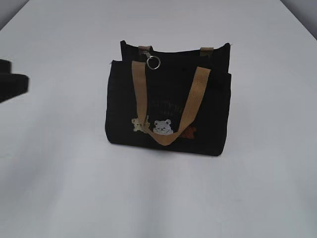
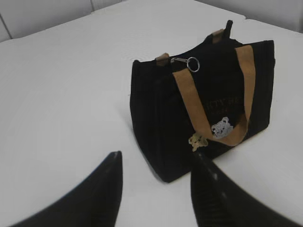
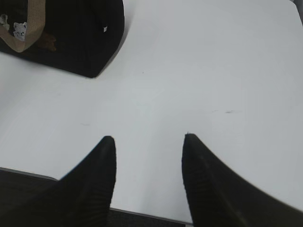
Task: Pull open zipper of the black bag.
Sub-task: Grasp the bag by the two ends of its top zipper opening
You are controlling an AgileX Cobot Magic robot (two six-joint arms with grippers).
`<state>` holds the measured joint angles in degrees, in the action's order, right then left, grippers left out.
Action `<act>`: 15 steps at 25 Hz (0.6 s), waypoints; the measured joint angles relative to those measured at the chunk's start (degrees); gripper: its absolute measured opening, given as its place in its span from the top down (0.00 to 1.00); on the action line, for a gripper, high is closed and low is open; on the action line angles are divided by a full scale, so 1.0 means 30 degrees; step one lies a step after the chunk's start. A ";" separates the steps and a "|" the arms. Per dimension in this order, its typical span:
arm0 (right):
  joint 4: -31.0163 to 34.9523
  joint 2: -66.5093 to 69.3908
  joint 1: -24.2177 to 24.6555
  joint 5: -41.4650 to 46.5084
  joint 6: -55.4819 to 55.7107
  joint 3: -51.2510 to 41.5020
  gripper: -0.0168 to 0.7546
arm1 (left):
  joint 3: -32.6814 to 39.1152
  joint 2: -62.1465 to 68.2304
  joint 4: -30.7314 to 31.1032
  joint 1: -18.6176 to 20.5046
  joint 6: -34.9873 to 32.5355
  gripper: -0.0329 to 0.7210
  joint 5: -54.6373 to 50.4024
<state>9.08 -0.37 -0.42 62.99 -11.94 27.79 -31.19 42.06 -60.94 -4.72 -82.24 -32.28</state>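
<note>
Black bag (image 1: pixel 168 111) stands upright near the middle of the white tabletop (image 1: pixel 64 188), front panel with the bear patches (image 1: pixel 162 127) facing you. One tan handle (image 1: pixel 195 99) hangs down over that front; the other sits behind, only its ends showing at the top rim. Likely stood this way so the top edge is reachable from above.

Zipper (image 1: pixel 151 58) runs along the top; its metal pull tab and silver ring (image 1: pixel 154 63) lie toward the left end, dangling just over the front rim beside the left handle root. In the left wrist view the ring (image 2: pixel 193 64) shows clear against the black fabric.

Left gripper (image 2: pixel 156 165): fingers apart, nothing between them, high over the tabletop just short of the bag's near corner, with the ring well beyond. In the exterior view only a dark part of the left arm (image 1: pixel 12 79) shows at the left edge.

Right gripper (image 3: pixel 147 144): fingers apart, empty, near the tabletop's edge, bag (image 3: pixel 71 33) well apart at its upper left.

Your judgement call: zipper looks closed, untouched; the left side is better placed for the ring.
</note>
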 joint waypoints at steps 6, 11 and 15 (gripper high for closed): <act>0.0022 0.0000 0.0000 0.0000 0.0000 0.0000 0.51 | -0.0830 0.9505 -0.9626 0.0000 -1.3313 0.45 -0.1865; 0.0022 0.0000 0.0000 0.0000 0.0000 0.0000 0.51 | -0.3007 1.4238 -1.1500 0.0000 -1.6103 0.38 -0.2635; 0.0022 0.0000 0.0000 0.0000 0.0000 0.0000 0.51 | -0.4716 1.6112 -1.1735 -0.0066 -1.6333 0.34 -0.3220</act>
<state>9.14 -0.37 -0.42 62.99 -11.94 27.79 -45.33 90.40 -96.15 -4.91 -131.24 -41.94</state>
